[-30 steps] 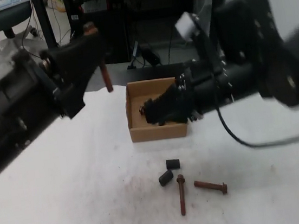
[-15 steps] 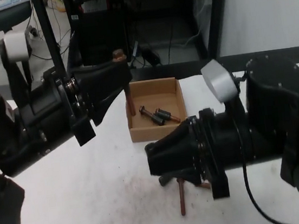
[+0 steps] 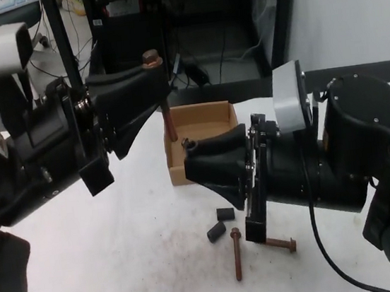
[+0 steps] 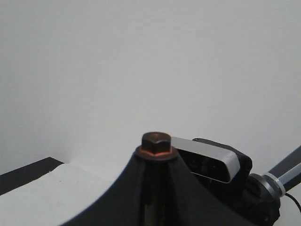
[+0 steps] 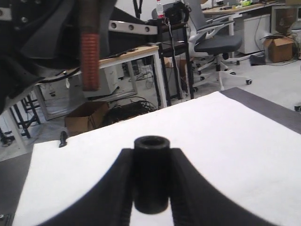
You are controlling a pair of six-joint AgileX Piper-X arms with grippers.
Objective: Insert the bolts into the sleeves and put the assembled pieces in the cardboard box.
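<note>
Hanging upright from the left gripper (image 3: 153, 71) (image 4: 156, 162), whose fingers are clamped on the shank just under the head, a bolt (image 3: 167, 117) (image 4: 156, 143) (image 5: 89, 61) points its threaded end down at the near left corner of the cardboard box (image 3: 204, 108). The right gripper (image 3: 195, 161) (image 5: 151, 188) sits just in front of that corner, its fingers pressed onto a black sleeve (image 3: 188, 144) (image 5: 151, 174) held with the bore facing up. In the right wrist view the thread tip hangs above the bore and off its axis, with air between them, not touching. The right gripper's body hides the box's near wall and part of its floor, while the far rim shows free. On the white cloth (image 3: 88, 259), in front of the box, lie a loose sleeve (image 3: 225, 213) and a second loose sleeve (image 3: 216, 232), close together. A loose bolt (image 3: 237, 255) lies just beside them, and a second loose bolt (image 3: 282, 243) is partly under the right arm. Bare cloth spreads toward the near left.
</note>
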